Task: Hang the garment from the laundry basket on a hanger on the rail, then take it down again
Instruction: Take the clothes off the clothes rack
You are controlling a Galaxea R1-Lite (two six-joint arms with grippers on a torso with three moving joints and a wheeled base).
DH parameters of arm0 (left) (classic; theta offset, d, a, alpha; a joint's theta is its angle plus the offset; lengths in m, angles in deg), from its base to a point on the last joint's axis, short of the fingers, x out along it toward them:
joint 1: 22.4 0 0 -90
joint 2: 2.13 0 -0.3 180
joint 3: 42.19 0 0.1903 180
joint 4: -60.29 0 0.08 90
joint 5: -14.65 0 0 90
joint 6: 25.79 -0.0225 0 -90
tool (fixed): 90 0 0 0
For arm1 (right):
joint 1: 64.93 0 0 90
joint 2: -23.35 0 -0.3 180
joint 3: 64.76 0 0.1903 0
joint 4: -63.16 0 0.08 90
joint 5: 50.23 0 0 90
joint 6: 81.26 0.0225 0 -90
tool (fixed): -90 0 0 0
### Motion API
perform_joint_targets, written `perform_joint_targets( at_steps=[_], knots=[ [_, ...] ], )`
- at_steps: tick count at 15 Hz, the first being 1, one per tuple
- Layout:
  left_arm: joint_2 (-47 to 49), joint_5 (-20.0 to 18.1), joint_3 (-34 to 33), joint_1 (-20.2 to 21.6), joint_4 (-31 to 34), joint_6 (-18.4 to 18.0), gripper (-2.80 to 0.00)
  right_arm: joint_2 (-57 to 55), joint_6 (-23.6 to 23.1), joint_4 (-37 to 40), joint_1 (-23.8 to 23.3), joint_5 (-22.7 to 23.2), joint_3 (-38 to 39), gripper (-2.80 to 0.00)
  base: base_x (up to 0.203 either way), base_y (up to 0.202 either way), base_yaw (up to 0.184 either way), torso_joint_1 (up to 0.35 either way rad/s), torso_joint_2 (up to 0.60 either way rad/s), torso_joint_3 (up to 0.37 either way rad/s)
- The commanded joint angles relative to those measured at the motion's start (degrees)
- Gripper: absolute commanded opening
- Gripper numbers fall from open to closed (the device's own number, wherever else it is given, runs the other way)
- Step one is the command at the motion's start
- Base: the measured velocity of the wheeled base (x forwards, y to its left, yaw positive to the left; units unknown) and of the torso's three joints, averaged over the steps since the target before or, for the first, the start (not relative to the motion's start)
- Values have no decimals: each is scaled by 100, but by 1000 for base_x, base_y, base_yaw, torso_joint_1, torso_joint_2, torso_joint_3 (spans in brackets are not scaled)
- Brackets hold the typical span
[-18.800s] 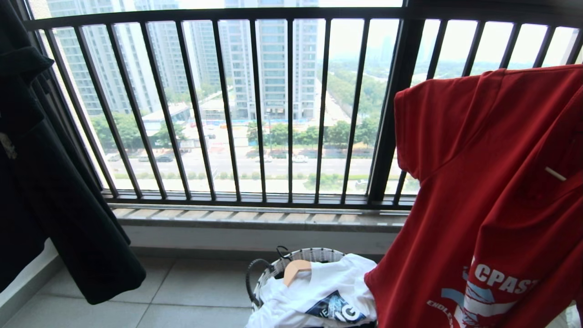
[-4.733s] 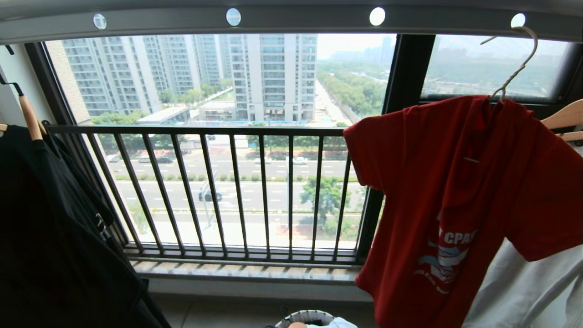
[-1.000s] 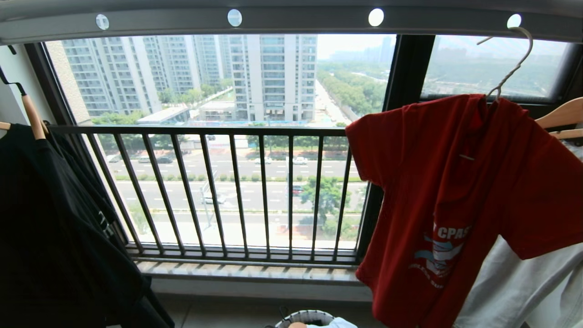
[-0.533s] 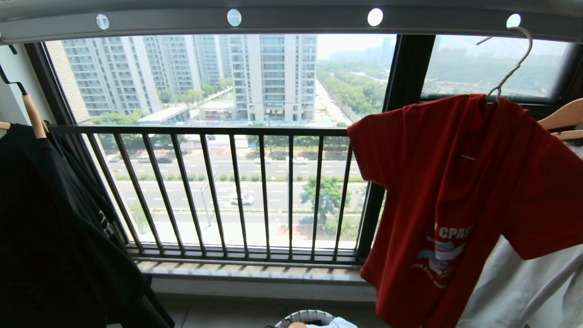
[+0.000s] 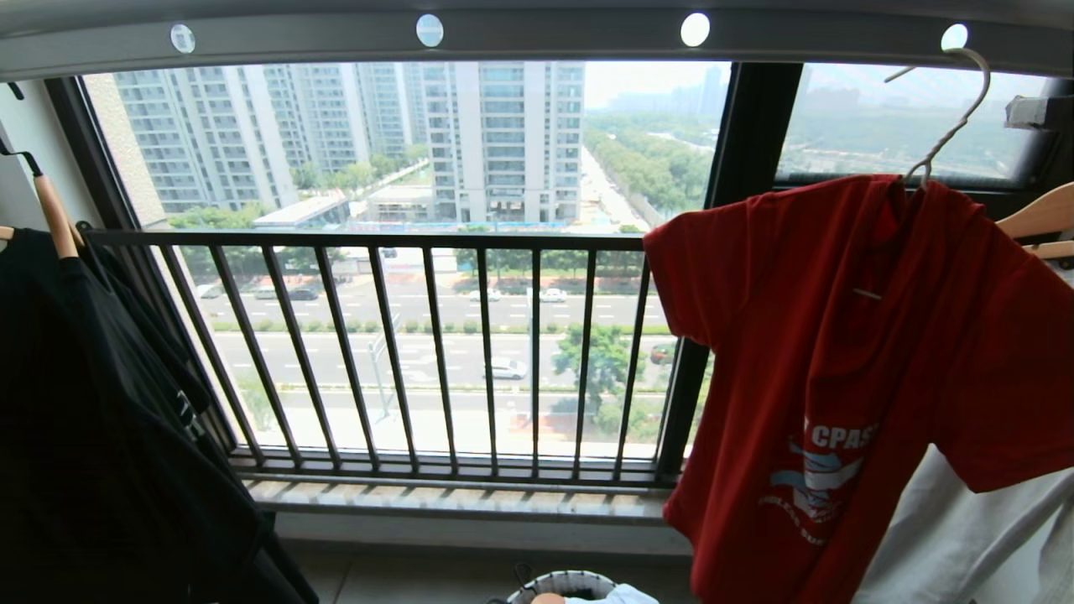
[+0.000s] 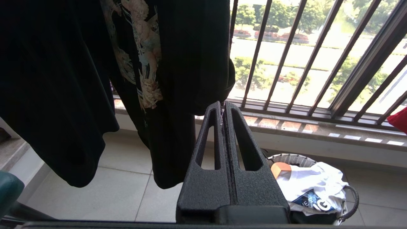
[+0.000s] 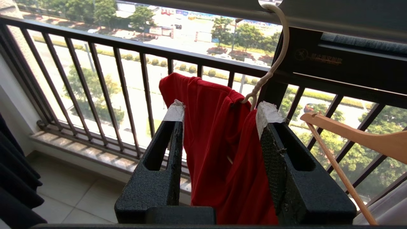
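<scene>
The red T-shirt [image 5: 847, 352] hangs on the thin off-white wire hanger [image 5: 948, 126], whose curved hook sits in one of the round holes of the grey overhead rail [image 5: 537, 33]. The shirt's chest print with the letters "CPAS" faces the camera in the head view, low on the cloth. Beside the red T-shirt, on the side away from the window railing [image 5: 436, 352], a wooden hanger [image 5: 1036, 220] hangs with pale fabric below it.

The right pincer [image 7: 219, 117] is raised close to the red T-shirt, its two black fingers [image 7: 159, 165] standing apart, one on each side of the shirt's collar and the hanger's twisted neck as its wrist view shows them. Neither finger visibly touches cloth or wire. In the head view only a small taped tip shows near the rail, just past the hanger's hook.

The left pincer [image 6: 223, 109] hangs low, well away from the red T-shirt, its fingers pressed together on nothing. A black T-shirt [image 6: 95, 79] hangs just beyond it. The laundry basket [image 6: 346, 200] stands on the tiled floor below the window railing, holding a white printed T-shirt [image 6: 314, 187].
</scene>
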Motion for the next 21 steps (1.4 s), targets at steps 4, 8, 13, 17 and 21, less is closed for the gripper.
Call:
perform_joint_targets(
  at_steps=[4, 8, 13, 17, 21],
  knots=[
    [-2, 1, -1, 2, 5, 4, -280, -1338, 3, -41, -414, -16, -723, 0, 0, 0, 0, 0, 0, 0],
    [-2, 1, -1, 2, 5, 4, -280, -1764, 13, -527, -521, 10, -754, 0, 0, 0, 0, 0, 0, 0],
    [-2, 1, -1, 2, 5, 4, -280, -2023, 224, -908, -452, 17, -754, 0, 0, 0, 0, 0, 0, 0],
    [-2, 2, -1, 2, 5, 4, -280, -2067, 233, -1086, -451, 17, -768, -280, 0, 0, 0, 0, 0, 0],
    [-2, 1, -1, 2, 5, 4, -280, -2043, 241, -1086, -449, 17, -745, -280, 0, 0, 0, 0, 0, 0]
  ],
)
